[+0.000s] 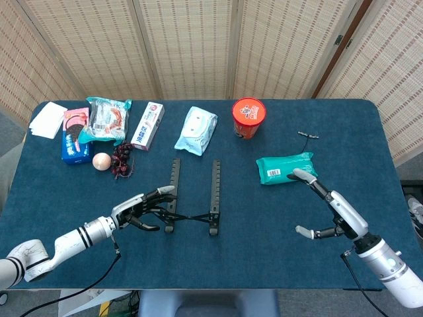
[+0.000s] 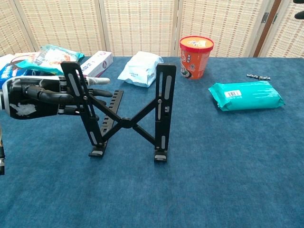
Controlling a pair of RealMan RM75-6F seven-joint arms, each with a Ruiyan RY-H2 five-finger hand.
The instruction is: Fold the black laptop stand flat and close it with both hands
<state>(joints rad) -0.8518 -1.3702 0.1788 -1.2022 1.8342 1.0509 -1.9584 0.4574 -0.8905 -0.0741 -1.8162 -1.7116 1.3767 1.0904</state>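
If you push with only your left hand (image 1: 140,210), fingers spread beside the black metal folding laptop stand (image 1: 192,196), the stand can tip over, because your right hand (image 1: 328,211), fingers spread, holds nothing well apart from it.

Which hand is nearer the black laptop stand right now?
Left. The left hand is right at the laptop stand, by its left rail; the right hand hangs open, well off to the stand's right.

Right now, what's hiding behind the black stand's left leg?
In the chest view, the left hand sits behind the laptop stand, its fingers poking past the left bar. That bar covers part of the fingers, so any contact is unclear.
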